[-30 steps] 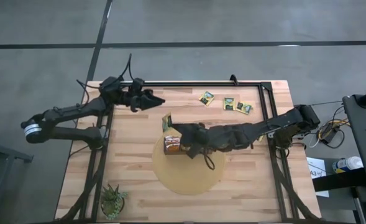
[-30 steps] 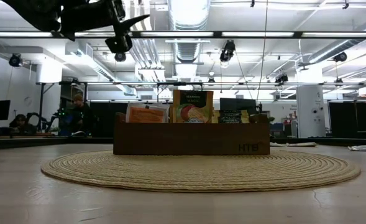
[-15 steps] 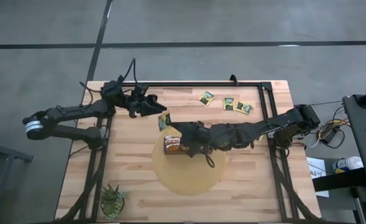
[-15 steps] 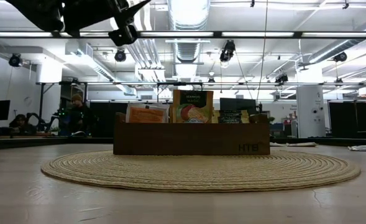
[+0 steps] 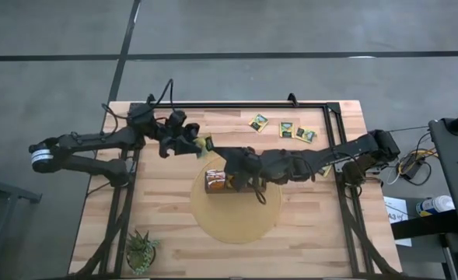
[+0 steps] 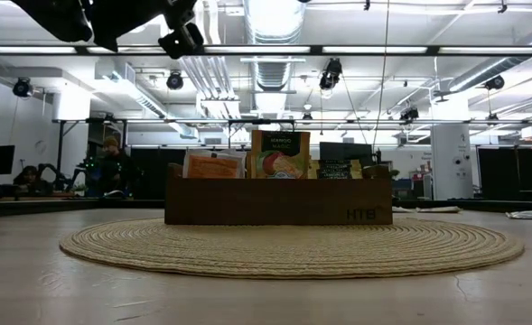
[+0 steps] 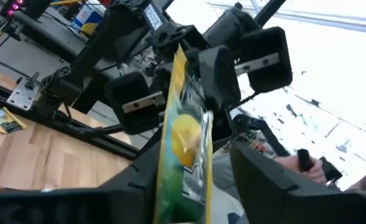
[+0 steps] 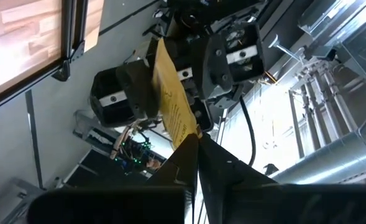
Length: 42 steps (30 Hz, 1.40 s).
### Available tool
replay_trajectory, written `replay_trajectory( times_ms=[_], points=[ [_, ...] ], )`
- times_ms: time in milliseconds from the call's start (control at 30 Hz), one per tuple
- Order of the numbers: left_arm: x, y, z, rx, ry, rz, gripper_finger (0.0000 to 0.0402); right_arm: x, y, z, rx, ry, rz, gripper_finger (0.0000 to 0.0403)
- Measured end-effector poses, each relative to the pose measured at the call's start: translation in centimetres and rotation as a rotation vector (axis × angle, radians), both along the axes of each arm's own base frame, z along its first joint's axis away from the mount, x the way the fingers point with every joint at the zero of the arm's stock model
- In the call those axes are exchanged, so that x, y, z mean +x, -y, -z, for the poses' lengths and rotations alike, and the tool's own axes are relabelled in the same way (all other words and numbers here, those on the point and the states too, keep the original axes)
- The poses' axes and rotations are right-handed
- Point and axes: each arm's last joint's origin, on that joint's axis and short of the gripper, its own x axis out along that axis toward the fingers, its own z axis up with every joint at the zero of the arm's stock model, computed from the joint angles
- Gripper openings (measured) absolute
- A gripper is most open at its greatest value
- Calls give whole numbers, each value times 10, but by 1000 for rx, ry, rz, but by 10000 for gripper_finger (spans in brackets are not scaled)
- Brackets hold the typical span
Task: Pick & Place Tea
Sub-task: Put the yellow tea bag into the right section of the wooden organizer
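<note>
A green-and-yellow tea sachet (image 7: 184, 140) stands edge-on between the two grippers above the box (image 5: 217, 181), its far edge pinched by the right gripper (image 8: 195, 140), the left gripper (image 5: 196, 144) gaping open around its near edge
</note>
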Motion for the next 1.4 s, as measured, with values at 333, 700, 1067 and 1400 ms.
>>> replay_trajectory(
  times_ms=[333,700,1067,1400],
  points=[
    [1,0,5,132,23,-32,8,1,8,0,108,55,65,8],
    [3,-4,10,298,44,-179,6,-2,24,-7,394,225,248,72],
    [9,-8,23,733,-50,-611,6,-38,96,-25,1372,302,224,226],
    [11,1,14,822,50,-656,6,-19,159,13,1940,185,238,281]
  ],
)
